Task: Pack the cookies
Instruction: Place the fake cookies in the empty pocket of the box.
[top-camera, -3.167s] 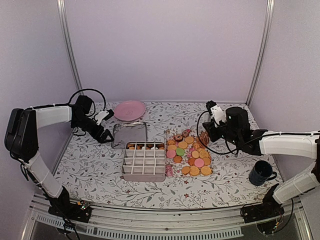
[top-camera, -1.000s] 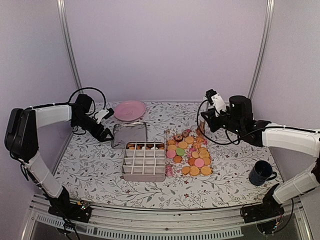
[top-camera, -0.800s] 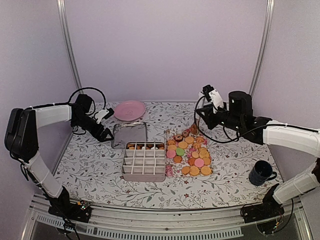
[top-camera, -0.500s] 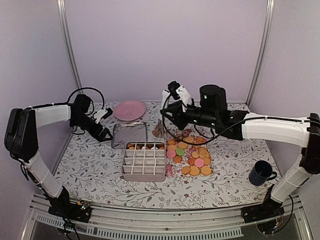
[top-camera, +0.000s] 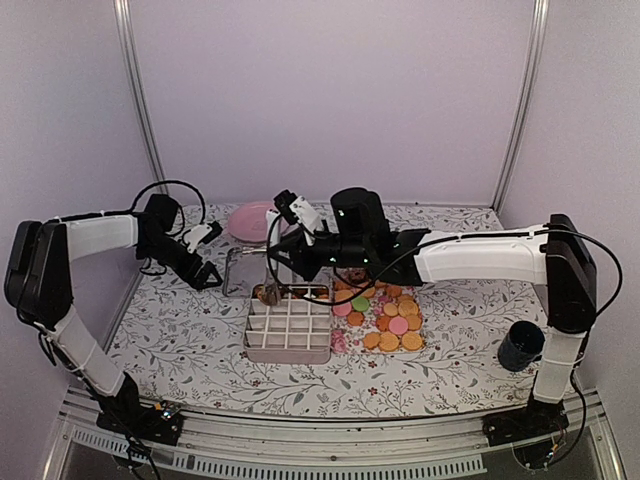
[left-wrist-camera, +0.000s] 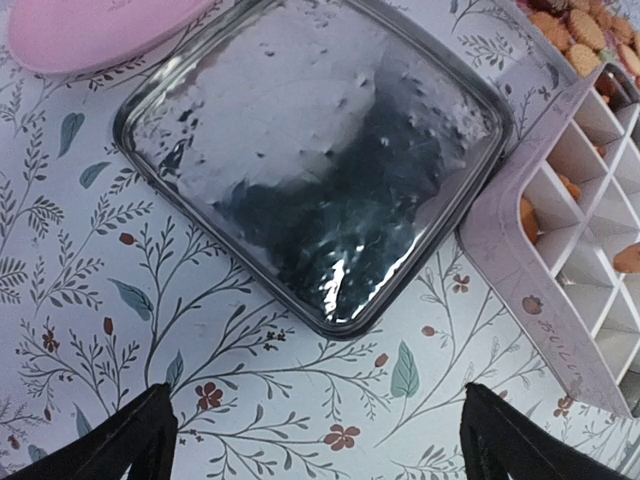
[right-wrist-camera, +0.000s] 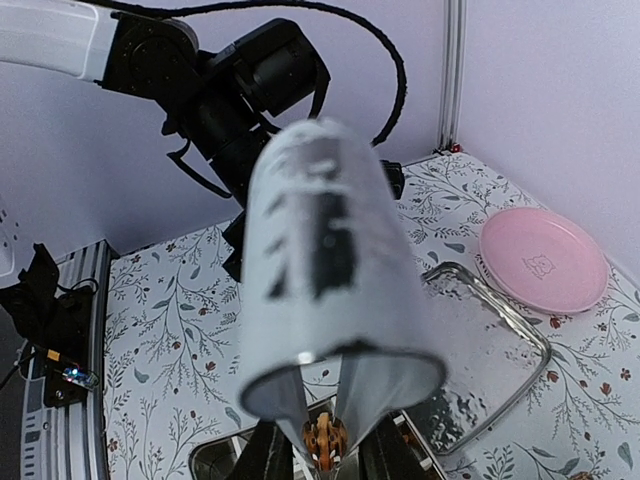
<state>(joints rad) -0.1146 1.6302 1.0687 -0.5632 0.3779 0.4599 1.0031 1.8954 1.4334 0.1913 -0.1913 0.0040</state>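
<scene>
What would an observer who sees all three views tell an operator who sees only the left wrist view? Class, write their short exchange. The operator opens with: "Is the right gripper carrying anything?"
Observer: Yes. The right gripper pinches one small brown cookie with a pair of white tongs.
Operator: Where is it holding that?
Observer: In the top view, over the far left corner of the divided box.
Operator: What is there to pack besides that one?
Observer: A heap of cookies lies just right of the box. They are mostly orange, with a few pink and one green.
</scene>
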